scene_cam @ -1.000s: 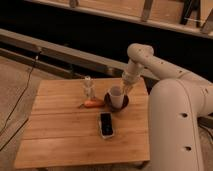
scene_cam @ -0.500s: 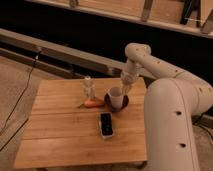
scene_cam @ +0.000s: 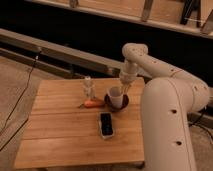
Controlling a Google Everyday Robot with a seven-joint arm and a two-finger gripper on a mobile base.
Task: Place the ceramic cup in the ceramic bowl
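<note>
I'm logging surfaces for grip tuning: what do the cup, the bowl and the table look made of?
The ceramic cup looks like glazed white ceramic: plain, opaque, smooth. The ceramic bowl under it appears to be dark maroon ceramic too, though its finish is hard to judge. The table is clearly wood, with visible plank seams and grain, matte. The gripper sits right at the cup's rim.

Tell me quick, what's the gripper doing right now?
Gripper: directly above the cup, which sits in the bowl; whether it grips the cup cannot be told.
</note>
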